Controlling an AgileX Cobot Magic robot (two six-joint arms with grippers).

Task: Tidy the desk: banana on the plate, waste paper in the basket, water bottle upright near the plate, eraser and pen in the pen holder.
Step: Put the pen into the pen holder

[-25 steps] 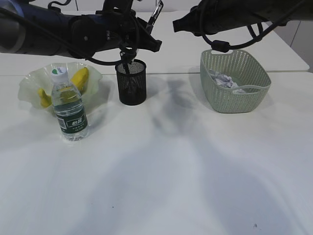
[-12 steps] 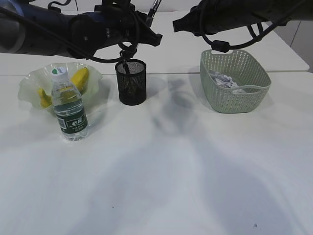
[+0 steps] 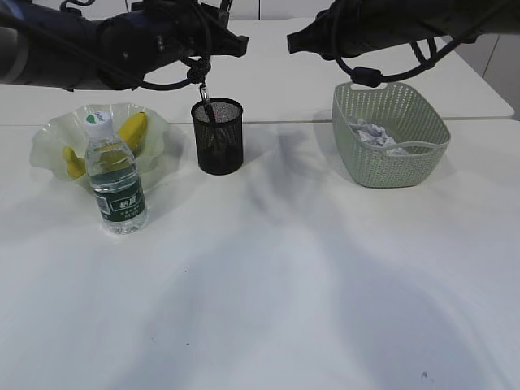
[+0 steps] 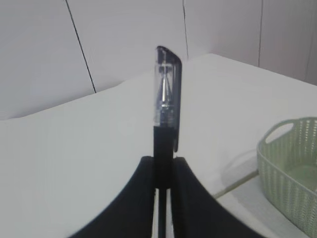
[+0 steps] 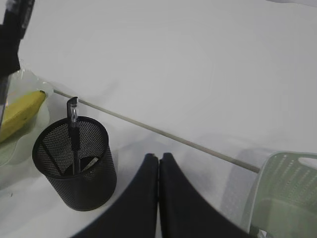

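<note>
Pen [image 4: 167, 94]: held in the left gripper [image 4: 163, 158], whose dark fingers stand narrow and pinch the black lower barrel, so the pen rises straight out of them in the left wrist view. It has a clear upper section with a spring visible inside and a black clip along its right side. The left arm [image 3: 122, 41] reaches in high from the left across the far side of the table [image 3: 284, 284] and ends above the pen holder [image 3: 218, 146]. The grip sits at the top edge of the exterior view and cannot be made out there. The right arm [image 3: 382, 24] reaches in high from the right. The right gripper [image 5: 158, 157] has its fingers pressed together with nothing between them. The black mesh pen holder stands upright at far centre. A second pen [image 5: 73, 129] stands in it with its top above the rim, and a pale item on its floor cannot be identified. At far left, the banana [image 3: 134, 130] lies on the translucent wavy plate [image 3: 49, 142]. The water bottle [image 3: 116, 191] stands upright just in front of the plate. At far right, the green basket [image 3: 390, 162] holds crumpled waste paper [image 3: 370, 132].
</note>
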